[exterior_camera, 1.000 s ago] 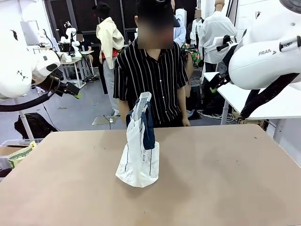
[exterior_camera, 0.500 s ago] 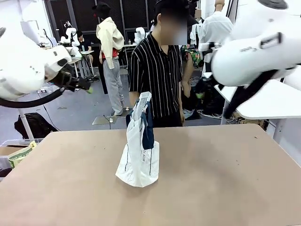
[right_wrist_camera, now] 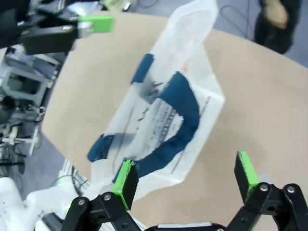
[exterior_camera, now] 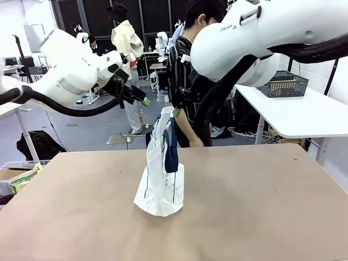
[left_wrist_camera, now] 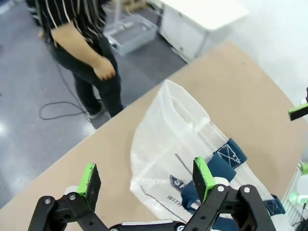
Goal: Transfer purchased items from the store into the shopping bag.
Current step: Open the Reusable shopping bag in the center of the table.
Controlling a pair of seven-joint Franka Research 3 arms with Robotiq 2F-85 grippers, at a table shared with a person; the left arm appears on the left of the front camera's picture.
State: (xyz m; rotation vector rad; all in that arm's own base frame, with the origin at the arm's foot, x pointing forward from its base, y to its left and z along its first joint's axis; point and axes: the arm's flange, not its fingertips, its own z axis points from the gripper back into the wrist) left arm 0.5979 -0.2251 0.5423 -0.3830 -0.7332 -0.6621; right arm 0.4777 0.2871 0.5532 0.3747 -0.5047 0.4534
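Left pincer (left_wrist_camera: pixel 147 179) and right pincer (right_wrist_camera: pixel 185 179), the 2 wide and empty, have swung in from the frame edges toward the shopping bag (exterior_camera: pixel 161 174), upright at centre frame. Person (exterior_camera: pixel 187 81) has turned aside (toward the basket (exterior_camera: pixel 288 84), upper right?). Loading likely starts soon.

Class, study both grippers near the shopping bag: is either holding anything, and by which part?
Nothing is held. The left gripper and right gripper are both open in the air, clear of the shopping bag on the table.
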